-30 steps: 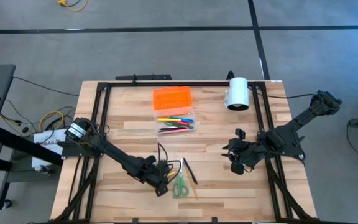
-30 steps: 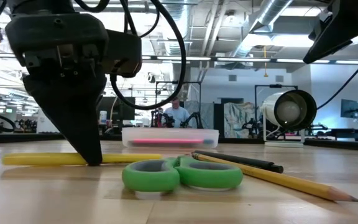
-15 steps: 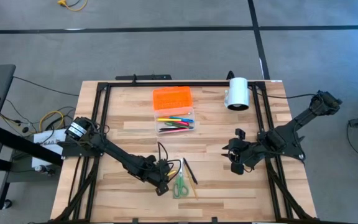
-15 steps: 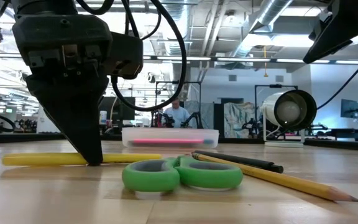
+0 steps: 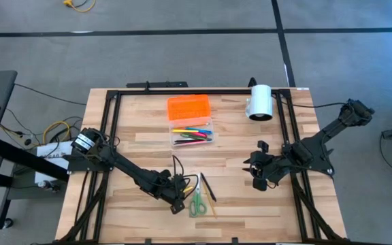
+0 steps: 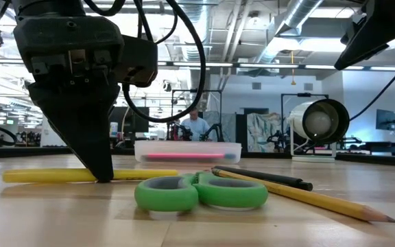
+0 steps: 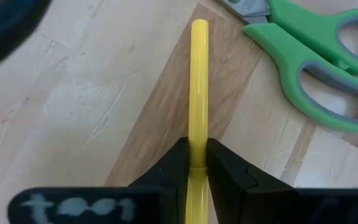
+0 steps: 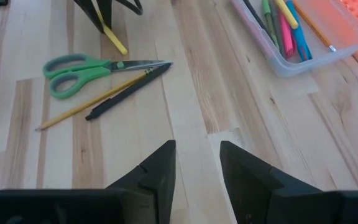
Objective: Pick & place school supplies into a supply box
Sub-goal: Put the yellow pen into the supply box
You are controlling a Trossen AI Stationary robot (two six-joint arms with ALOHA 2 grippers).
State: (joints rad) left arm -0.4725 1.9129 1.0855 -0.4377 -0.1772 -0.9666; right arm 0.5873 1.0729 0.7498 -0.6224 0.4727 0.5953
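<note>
One thin yellow pen (image 7: pixel 198 99) sits pinched between the left gripper (image 7: pixel 192 163) jaws, low on the wooden worktop (image 5: pixel 250 204) near its front edge, just beside the green-handled scissors (image 5: pixel 197 203). Its long axis runs straight out ahead of the jaws (clamped across it, near the middle). The clear plastic supply box (image 5: pixel 192 135) lies well apart, toward the worktop's back. Right gripper (image 8: pixel 197 163) waits at the right, jaws parted, empty.

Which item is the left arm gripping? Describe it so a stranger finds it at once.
Start at the green scissors near the table's front edge. Just left of them, the left gripper pinches a yellow pen. Unlike the nearby yellow pencil, it is plain, bright yellow, with a blunt end.
</note>
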